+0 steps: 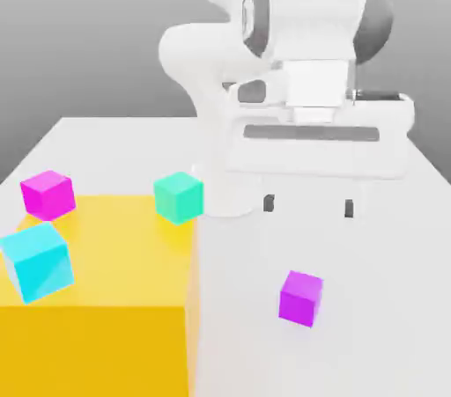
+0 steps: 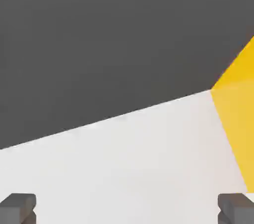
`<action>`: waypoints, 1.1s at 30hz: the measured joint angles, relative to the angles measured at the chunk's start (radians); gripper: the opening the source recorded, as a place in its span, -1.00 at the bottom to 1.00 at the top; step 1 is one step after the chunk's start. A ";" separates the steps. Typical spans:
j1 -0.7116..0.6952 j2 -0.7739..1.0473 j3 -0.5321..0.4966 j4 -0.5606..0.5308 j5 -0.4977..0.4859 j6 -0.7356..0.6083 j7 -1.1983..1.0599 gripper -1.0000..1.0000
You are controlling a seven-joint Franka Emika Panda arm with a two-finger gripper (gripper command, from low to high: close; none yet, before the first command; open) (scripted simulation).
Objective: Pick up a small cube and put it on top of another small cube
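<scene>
On the white table (image 1: 388, 316), near the camera and toward the exterior view's right, the small cube (image 1: 300, 297) sat alone on bare surface, untouched, so you had nothing of the task done yet. Your gripper (image 1: 308, 205) hung above the table farther back, well apart from that violet cube, with its two dark fingertips (image 1: 269, 203) spread wide and nothing between them; the hand view showed the same pair of fingertips (image 2: 18, 207) standing far apart over plain white table, with only an edge of the yellow block (image 2: 238, 123) beside them. Over on the exterior view's left, the yellow block (image 1: 97, 298) carried three other cubes: the green cube (image 1: 179, 196) at its far right corner, the magenta cube (image 1: 48, 194) at its far left, and the cyan cube (image 1: 37, 260) nearer and tilted on its left side. You would likely have taken the green cube as the base, since it matched the violet one in size, though that is a judgement. Everything remained for you: bringing the claw over the violet cube, lowering, closing on it, lifting, carrying it across to the block, setting it squarely on the other cube, and letting go.
</scene>
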 joint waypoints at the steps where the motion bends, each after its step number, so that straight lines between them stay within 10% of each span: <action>1: 0.004 0.043 0.014 -0.029 -0.005 0.029 0.043 0.00; 10: 0.148 0.380 -0.146 -0.067 -0.270 0.281 0.348 0.00; 11: 0.190 0.415 -0.193 -0.061 -0.292 0.310 0.365 -1.00; 17: 0.210 0.433 -0.216 -0.058 -0.306 0.327 0.376 -1.00; 26: 0.140 0.176 -0.073 -0.088 -0.015 0.123 0.161 -1.00; 33: 0.049 0.047 -0.200 0.137 0.132 -0.112 0.051 -1.00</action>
